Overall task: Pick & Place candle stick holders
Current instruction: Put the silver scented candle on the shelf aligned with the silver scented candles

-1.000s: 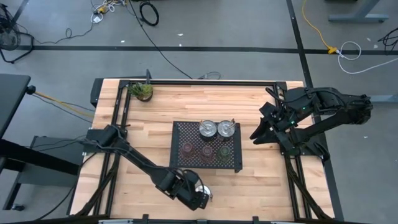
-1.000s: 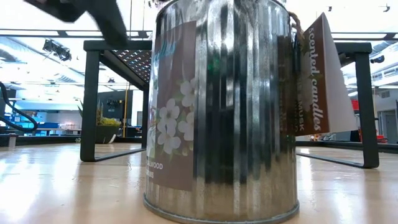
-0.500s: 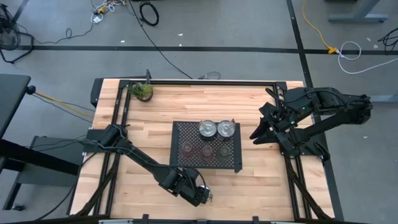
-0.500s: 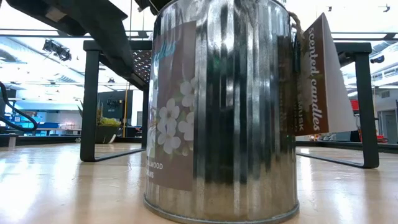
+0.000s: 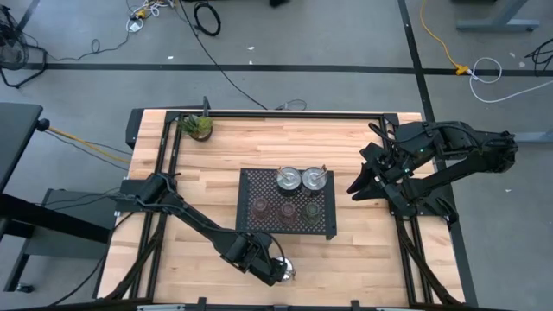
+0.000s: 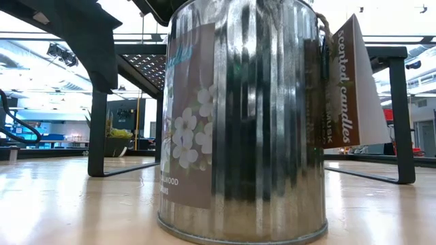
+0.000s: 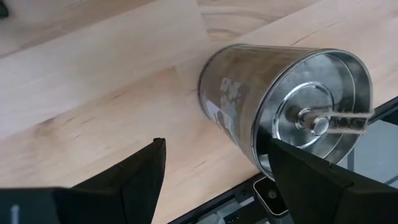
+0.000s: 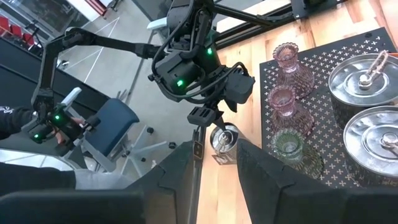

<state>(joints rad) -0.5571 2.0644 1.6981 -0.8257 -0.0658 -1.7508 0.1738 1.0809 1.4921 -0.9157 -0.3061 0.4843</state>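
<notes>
A silver tin holder with a paper tag stands upright on its base at the table's near edge; it also shows in the left wrist view. My left gripper is open just left of it, the tin ahead beyond its right finger. Two silver holders and three tinted glass ones stand on the black mesh tray. My right gripper is open and empty, right of the tray. My left gripper's one finger stands in front of the tin's top rim; I cannot tell whether it touches it. The other finger is clear of the tin.
The mesh tray stands raised on black legs mid-table. A small green plant sits at the far left corner. A black frame runs along the table's edges. Bare wood lies left and right of the tray.
My left gripper has drawn back a little toward the table's left, uncovering the silver tin in the high view, and has come lower beside it in the low view. The tin has stayed where it was, upright.
</notes>
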